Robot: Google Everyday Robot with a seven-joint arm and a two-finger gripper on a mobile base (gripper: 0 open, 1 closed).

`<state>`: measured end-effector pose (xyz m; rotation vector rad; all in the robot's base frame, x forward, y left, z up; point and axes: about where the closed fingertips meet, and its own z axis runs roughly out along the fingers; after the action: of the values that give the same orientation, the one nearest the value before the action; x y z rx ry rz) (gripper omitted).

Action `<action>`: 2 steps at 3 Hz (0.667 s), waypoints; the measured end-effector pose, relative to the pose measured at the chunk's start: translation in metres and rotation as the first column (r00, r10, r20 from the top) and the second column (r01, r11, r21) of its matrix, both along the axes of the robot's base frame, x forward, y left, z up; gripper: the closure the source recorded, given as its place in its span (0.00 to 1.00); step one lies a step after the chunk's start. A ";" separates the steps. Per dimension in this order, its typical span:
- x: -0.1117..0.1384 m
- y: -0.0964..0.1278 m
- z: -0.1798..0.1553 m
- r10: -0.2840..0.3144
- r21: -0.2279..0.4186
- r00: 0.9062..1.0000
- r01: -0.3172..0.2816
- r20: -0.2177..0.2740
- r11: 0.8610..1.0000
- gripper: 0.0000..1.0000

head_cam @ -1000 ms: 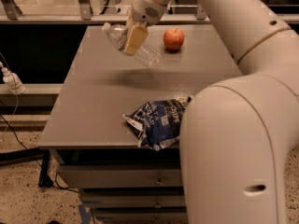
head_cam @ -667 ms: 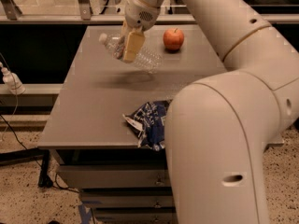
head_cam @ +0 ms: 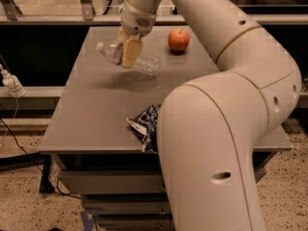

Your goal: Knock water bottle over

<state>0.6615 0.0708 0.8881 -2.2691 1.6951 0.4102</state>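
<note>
Camera view | gripper [head_cam: 129,56] fingers open by tilted water bottle [head_cam: 147,63] | label unreadable

A grey bench [head_cam: 94,124] with drawers [head_cam: 110,183] beneath stands on a speckled floor [head_cam: 24,206]. Behind it runs a pale metal rail [head_cam: 57,19] under glazed frames, with darkness below. At left a white bottle stands on a ledge. The light is dim and warm. The tool [head_cam: 130,49] hangs over the bench's far half, opening by the water bottle [head_cam: 148,64].
</note>
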 end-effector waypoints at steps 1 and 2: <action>-0.002 0.004 -0.003 0.002 0.008 1.000 -0.002 -0.006 1.000 0.12; -0.005 0.008 -0.005 0.004 0.016 1.000 -0.004 -0.013 1.000 0.00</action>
<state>0.6568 0.0783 0.8828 -2.2638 1.6881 0.4380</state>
